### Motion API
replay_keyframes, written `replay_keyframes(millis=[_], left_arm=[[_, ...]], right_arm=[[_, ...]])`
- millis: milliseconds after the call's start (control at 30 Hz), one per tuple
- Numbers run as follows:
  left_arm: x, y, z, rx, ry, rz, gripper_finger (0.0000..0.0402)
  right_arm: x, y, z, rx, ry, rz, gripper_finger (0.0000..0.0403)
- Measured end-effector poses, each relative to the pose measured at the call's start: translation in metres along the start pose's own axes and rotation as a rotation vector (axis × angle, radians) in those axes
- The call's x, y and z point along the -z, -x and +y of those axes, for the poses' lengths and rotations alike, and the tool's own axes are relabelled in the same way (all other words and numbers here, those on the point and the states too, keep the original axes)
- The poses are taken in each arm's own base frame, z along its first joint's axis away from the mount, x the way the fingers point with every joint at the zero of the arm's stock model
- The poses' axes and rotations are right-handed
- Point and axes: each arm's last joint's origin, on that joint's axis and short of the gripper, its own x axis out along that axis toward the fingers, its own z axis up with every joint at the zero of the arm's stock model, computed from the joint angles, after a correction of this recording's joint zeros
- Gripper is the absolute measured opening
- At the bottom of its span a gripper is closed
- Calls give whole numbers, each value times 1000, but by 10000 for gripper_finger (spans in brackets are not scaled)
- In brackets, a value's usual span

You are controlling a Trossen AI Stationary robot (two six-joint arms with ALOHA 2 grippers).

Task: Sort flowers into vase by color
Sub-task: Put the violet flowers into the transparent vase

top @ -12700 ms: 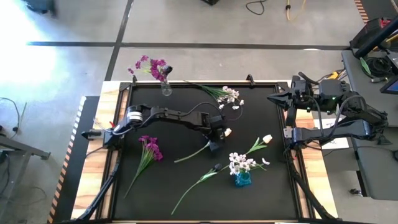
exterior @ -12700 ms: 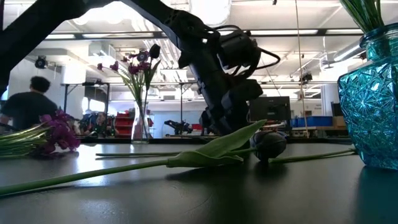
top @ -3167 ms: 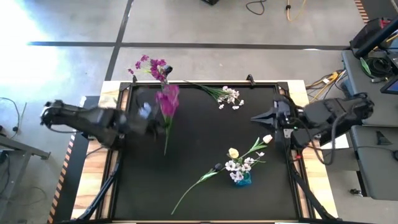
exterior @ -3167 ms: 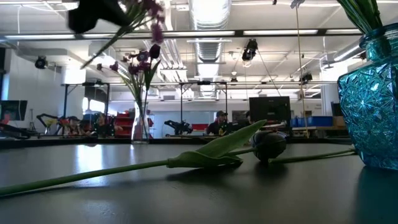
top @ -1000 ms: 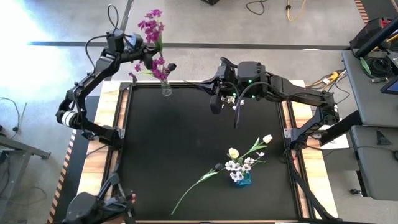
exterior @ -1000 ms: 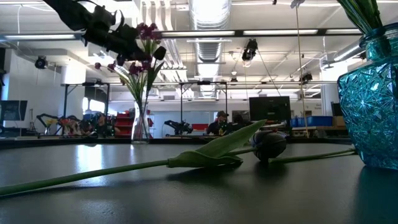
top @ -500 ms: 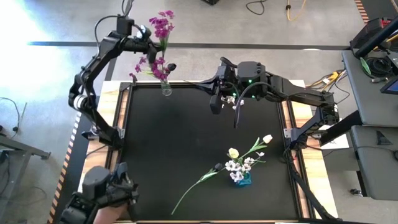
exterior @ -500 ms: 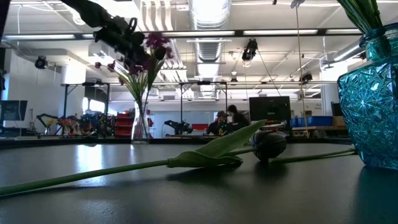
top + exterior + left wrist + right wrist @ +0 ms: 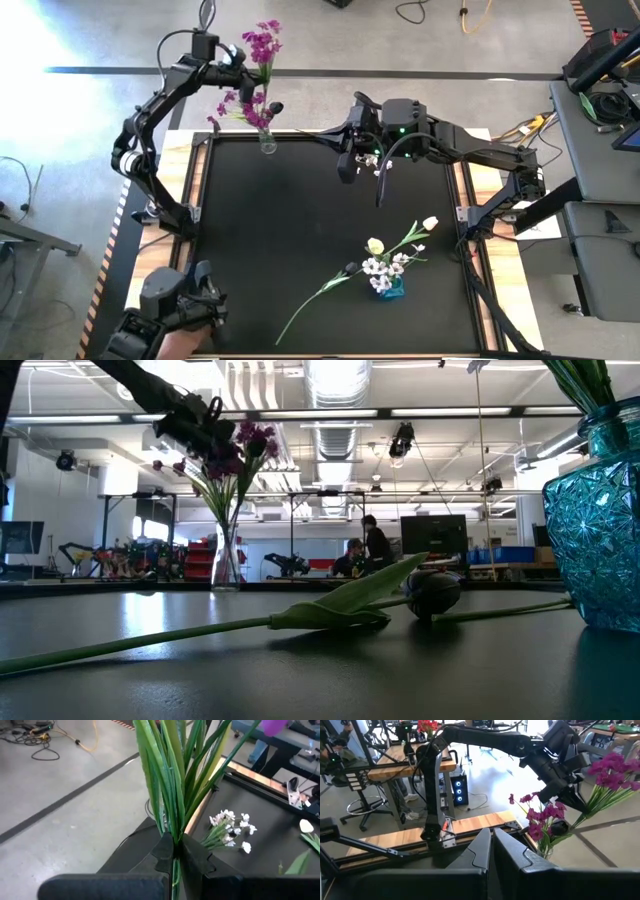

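My left gripper (image 9: 238,60) is shut on a magenta flower spray (image 9: 263,40), in the air above the table's far left corner. Just below stands a clear vase (image 9: 267,143) with magenta flowers (image 9: 245,105) and a dark bud in it. White blossom sprigs (image 9: 227,827) lie on the mat at the far middle. My right gripper (image 9: 344,170) hovers shut beside them, holding nothing. A blue vase (image 9: 390,286) near the right holds white blossoms and a cream tulip (image 9: 375,245). Another tulip (image 9: 430,223) and a dark bud (image 9: 432,592) lie flat beside it. My left gripper pinches the spray's bundle of green stems (image 9: 172,827) between its two fingers. The fingers come from the table's left, slanting down, and lie across the stems. The spray hangs clear of the table, tilted, with its blossoms (image 9: 615,765) beyond the fingers, above the flowers in the clear vase.
The black mat (image 9: 300,240) has open room at its left and middle. A long green stem (image 9: 200,632) runs across the near part. Wooden borders (image 9: 150,260) frame the mat. People (image 9: 370,545) stand in the room behind the table.
My left gripper has carried the magenta spray up toward the table's far left corner, closer over the clear vase, and has turned. The blossoms now stand right above the flowers in that vase.
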Motion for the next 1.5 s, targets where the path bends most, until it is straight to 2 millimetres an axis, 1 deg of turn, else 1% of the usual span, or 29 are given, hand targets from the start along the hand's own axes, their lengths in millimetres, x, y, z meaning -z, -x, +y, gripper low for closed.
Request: replay_keyframes(millis=[200,567,833,1100,1200,1400,1500], left_arm=[[9,-4,1,13,20,11,0],[13,-4,0,20,15,24,3],[20,-4,-2,12,-2,59,1],[32,3,-11,-4,-14,49,2],[33,7,-14,-14,-18,41,15],[31,15,-20,-26,-31,29,65],[33,15,-20,-25,-27,34,89]], right_arm=[[0,0,0,0,4,0,13],[0,0,0,0,16,0,13],[0,0,0,0,15,0,13],[0,0,0,0,23,0,13],[0,0,0,0,25,0,13],[0,0,0,0,26,0,13],[0,0,0,0,27,0,13]])
